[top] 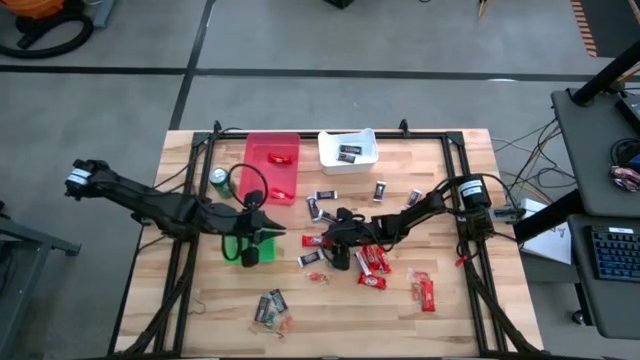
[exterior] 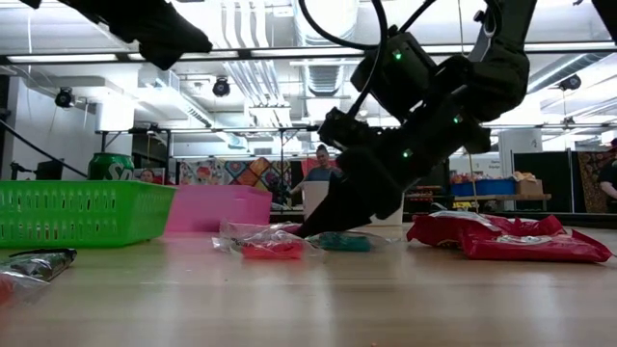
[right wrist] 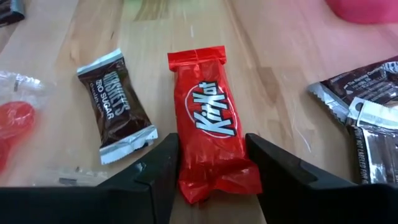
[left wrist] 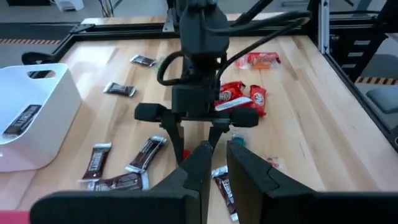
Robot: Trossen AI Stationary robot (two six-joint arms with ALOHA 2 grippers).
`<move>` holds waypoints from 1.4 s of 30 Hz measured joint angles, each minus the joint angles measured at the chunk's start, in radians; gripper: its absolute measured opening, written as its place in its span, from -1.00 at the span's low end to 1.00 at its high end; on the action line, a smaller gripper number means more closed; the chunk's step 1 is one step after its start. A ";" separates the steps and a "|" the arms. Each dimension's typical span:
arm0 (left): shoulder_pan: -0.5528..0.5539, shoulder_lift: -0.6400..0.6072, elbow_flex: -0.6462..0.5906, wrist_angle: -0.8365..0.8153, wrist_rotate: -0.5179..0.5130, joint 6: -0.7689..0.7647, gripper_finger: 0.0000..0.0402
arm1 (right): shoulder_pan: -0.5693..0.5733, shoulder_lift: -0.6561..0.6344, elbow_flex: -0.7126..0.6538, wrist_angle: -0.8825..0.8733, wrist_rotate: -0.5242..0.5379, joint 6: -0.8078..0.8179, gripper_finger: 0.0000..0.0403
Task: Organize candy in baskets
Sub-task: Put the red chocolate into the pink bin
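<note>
At mid-table, the right gripper (right wrist: 211, 165), fingers apart, straddled a red KitKat bar (right wrist: 208, 146) while most candy (top: 372, 262) lay loose; only a few pieces sat in the red basket (top: 270, 165) and white basket (top: 348, 150).

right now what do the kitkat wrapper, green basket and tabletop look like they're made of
KitKat wrapper: glossy red plastic film, judging by its shine and crimped ends. Green basket: likely moulded plastic, with fine open mesh walls. Tabletop: pale wood, showing plank seams and grain, matte.
</note>
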 joint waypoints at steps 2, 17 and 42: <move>0.000 -0.020 0.000 -0.011 0.000 -0.003 -0.82 | 0.000 0.001 0.002 -0.001 0.001 0.001 -0.16; 0.000 -0.051 -0.054 -0.133 -0.001 -0.127 -0.82 | -0.001 -0.002 0.004 -0.006 -0.003 -0.018 -0.67; 0.000 -0.141 -0.055 -0.259 0.001 -0.159 -0.82 | -0.079 -0.197 0.066 -0.063 -0.028 -0.162 -0.69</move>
